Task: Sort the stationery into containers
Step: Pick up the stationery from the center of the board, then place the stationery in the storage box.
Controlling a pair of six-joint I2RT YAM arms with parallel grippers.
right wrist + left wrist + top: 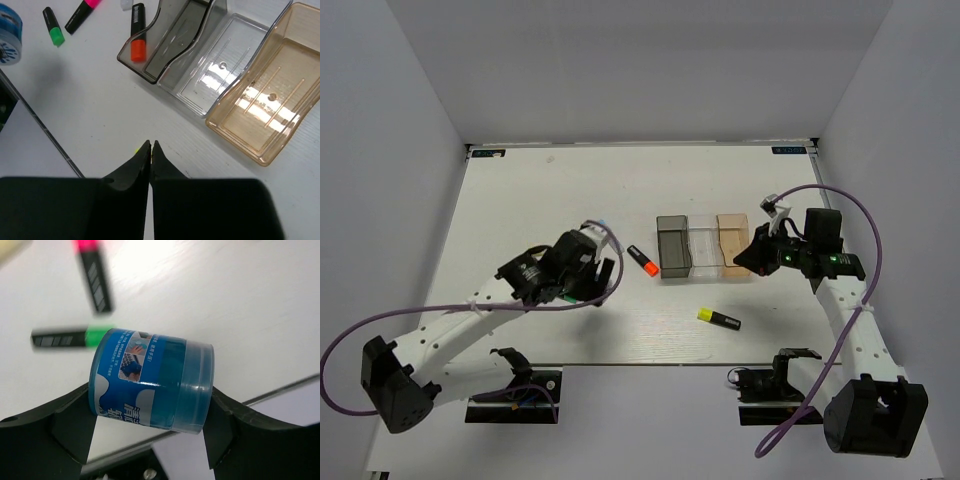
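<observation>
1. Left of the bins, the left jaws are gripping the blue-and-white tub (pixel 152 382) by its flat ends, with the tub lying sideways between them.
2. Right jaws are pinching shut on nothing, hovering near the tan bin (pixel 265 107).
3. Dark grey bin (pixel 172 42), clear bin (pixel 220 65) and tan bin are all sitting empty, so sorting is likely just beginning.
4. Carrying the tub to a bin is looking like the next move, and its glossy, rounded translucent plastic is calling for a firm squeeze.
5. Orange highlighter (pixel 137 30), green highlighter (pixel 70 337) and yellow highlighter (pixel 718 318) are lying loose on the pale, smooth worktop (pixel 520 200).
</observation>
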